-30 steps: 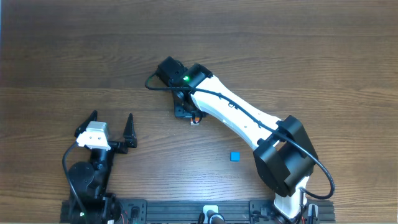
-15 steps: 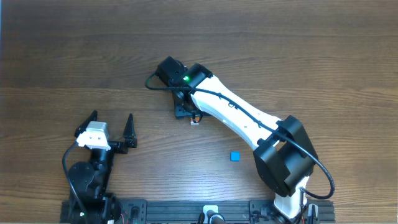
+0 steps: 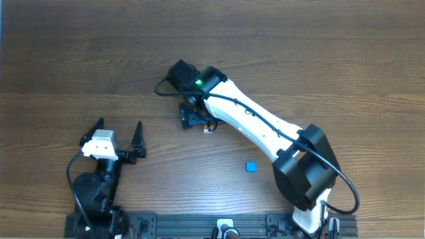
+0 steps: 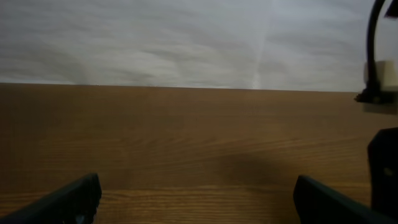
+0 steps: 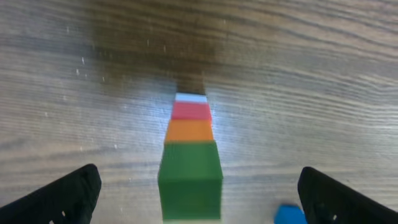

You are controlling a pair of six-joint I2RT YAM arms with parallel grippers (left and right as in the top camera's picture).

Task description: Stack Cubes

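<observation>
Stack point(image 3: 208, 129) stands on the table point(image 3: 299, 53) near the middle, under the right arm's wrist. Right wrist view, from the top down: green cube point(image 5: 189, 163), orange cube point(image 5: 189, 130), red cube point(image 5: 191, 111), white cube point(image 5: 191, 98) against the wood, all roughly in line. Right gripper point(image 5: 198, 183) is above the stack with its fingers point(image 5: 62, 198) spread wide, well clear of the green cube on both sides; it has hold of nothing. Blue cube point(image 3: 250, 166) lies alone on the table, apart from the stack, toward the right arm's base. Left gripper point(image 3: 119, 126) sits over the near left part of the table, just ahead of its own base, fingers point(image 4: 68, 202) wide apart and nothing between them. Against a second ago: in the top view the dark parts of the right gripper now reach a little farther toward the picture's left; the right arm's white links look unchanged. Blue cube in the same spot, left arm in the same pose. The surface is dark brown wood with the grain running across. Left wrist view has the tabletop running back to a plain pale grey wall point(image 4: 186, 37); dark and pale hardware at that view's edge, cannot tell what it is.
</observation>
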